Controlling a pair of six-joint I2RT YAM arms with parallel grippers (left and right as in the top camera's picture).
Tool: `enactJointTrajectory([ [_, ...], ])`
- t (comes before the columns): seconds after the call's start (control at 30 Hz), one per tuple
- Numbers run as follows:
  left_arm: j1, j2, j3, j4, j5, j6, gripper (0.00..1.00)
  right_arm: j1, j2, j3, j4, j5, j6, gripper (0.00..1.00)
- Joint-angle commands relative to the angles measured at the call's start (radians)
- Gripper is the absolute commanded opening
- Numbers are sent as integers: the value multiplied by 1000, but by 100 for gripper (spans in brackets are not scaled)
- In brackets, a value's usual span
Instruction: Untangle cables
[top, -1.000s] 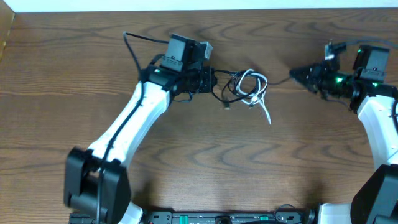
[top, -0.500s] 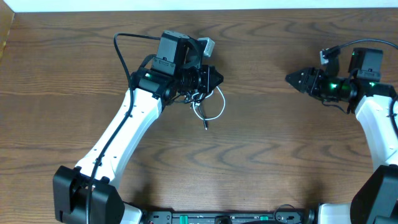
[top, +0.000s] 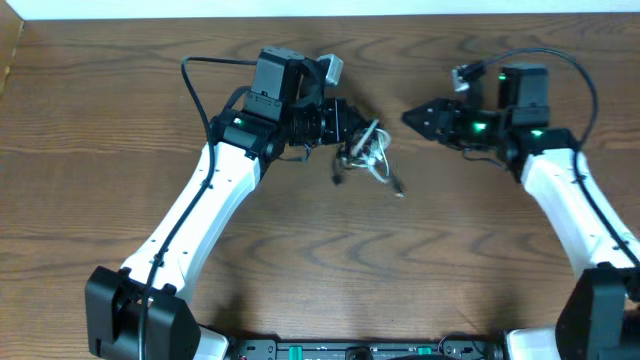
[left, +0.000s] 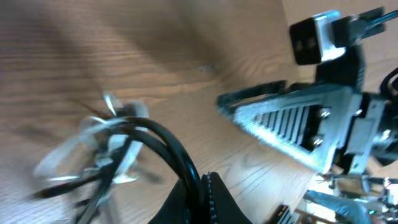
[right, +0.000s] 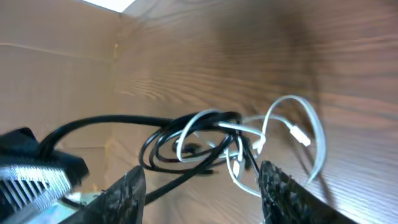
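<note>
Brown wood-grain table (top: 320, 285): tangled thin black & white cords (top: 370, 152) held up above its middle. My left gripper (top: 348, 127) pinches them; right gripper (top: 412, 117) spread, just beside. Light, floppy, prob. springy. I'd grab a white loop.

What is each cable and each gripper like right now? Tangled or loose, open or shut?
black cable: tangled with the white one, pinched in the left gripper.
white cable: looped through the black one, one plug end sticking out free.
left gripper: shut on the black cable.
right gripper: open, holding nothing, pointing toward both.
</note>
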Motion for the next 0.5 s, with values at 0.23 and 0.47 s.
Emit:
enactJointTrajectory([
  [0.23, 6, -8, -3, 33, 18, -130, 8, 150, 96, 6, 172, 2, 284, 52],
  [0.47, 6, -8, -3, 63, 47, -179, 7, 185, 152, 6, 269, -2, 357, 51],
])
